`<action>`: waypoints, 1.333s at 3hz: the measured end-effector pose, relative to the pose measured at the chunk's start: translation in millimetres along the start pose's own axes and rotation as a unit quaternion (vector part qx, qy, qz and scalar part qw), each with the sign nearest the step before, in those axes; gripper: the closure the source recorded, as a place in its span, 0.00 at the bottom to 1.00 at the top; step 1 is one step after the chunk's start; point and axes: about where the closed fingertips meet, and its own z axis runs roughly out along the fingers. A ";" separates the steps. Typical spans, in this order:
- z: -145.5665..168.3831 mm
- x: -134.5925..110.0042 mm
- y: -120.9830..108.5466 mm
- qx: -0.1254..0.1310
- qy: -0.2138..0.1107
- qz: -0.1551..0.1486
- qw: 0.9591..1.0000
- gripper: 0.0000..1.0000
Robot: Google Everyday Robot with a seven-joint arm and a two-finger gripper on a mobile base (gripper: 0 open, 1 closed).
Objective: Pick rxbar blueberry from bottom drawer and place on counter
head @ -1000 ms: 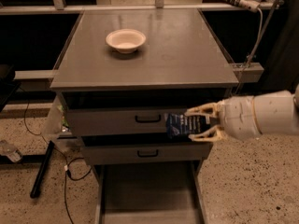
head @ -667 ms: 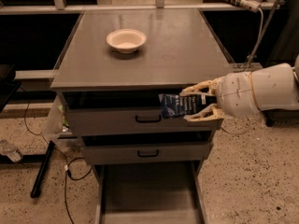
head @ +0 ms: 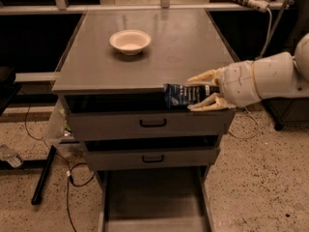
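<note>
The gripper [head: 194, 94] hung at the front right edge of the surface [head: 183, 47], its jaws pinching the snack bar [head: 176, 95] by its right end, one above and one below. The bar stuck out left of the jaws, level with the surface's front lip and not yet over it, probably held flat for setting down. Well below the jaws the bottom drawer [head: 154, 202] stood open. A bowl [head: 130, 41] sat far beyond the jaws, leftward.

Gripper [head: 192, 94] beside matte counter [head: 183, 47] grips glossy rxbar blueberry [head: 179, 96].
</note>
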 end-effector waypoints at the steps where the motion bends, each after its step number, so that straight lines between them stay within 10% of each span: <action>1: 14.3 17.3 -54.2 0.022 -0.021 0.029 0.999 1.00; 4: 68.5 38.5 -140.2 0.047 -0.037 0.112 0.992 1.00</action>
